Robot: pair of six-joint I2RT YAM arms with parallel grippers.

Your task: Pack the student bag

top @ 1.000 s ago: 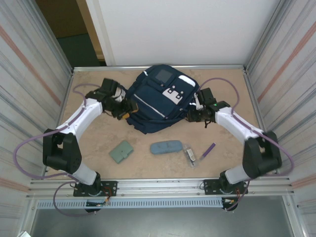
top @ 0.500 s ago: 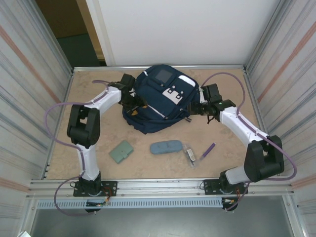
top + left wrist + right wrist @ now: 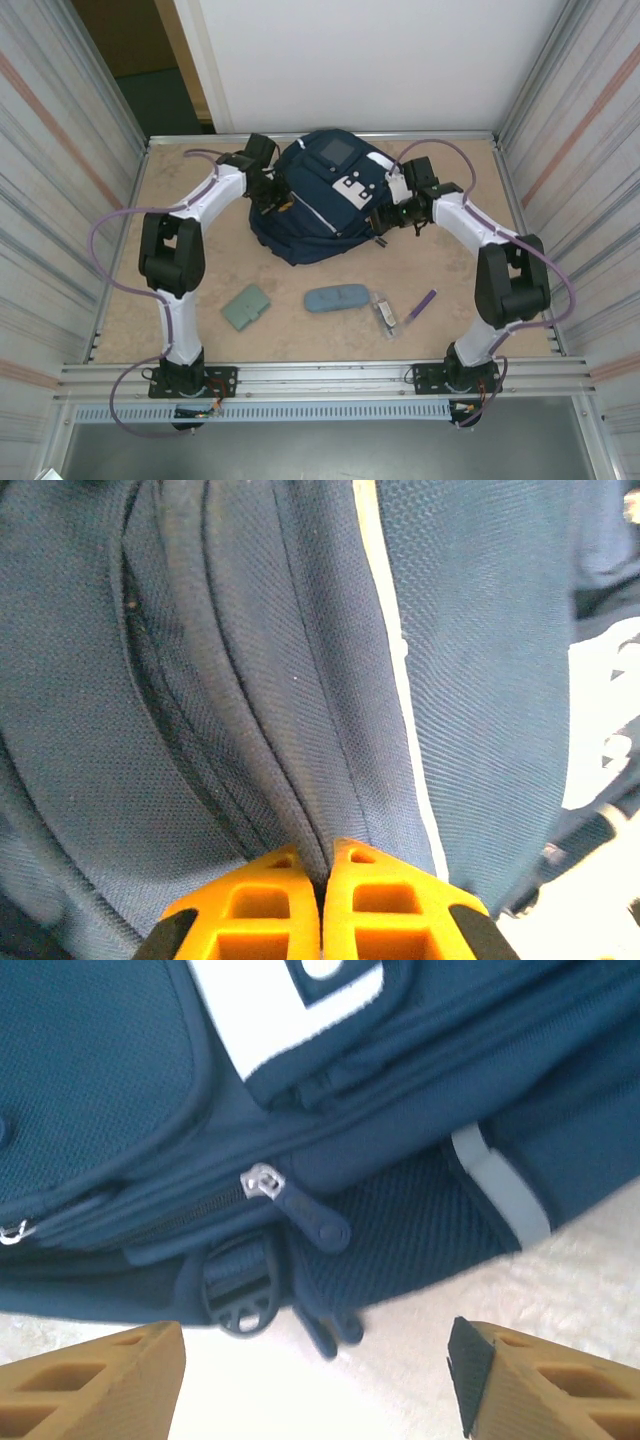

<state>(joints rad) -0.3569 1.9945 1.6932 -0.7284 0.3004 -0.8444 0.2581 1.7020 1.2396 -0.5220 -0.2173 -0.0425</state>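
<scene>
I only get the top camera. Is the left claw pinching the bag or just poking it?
Observer: Pinching. In the left wrist view the left gripper is shut tight on a fabric ridge of the student bag.
Operator: What about the other claw?
Observer: The right gripper is open and holds nothing. There is bare table between its tips, just short of the bag's lower edge.
Operator: Is there a zipper near it?
Observer: Yes. A silver zipper slider with a dark pull tab sits on the bag's side, straight ahead of that claw, and that zipper looks closed.
</scene>
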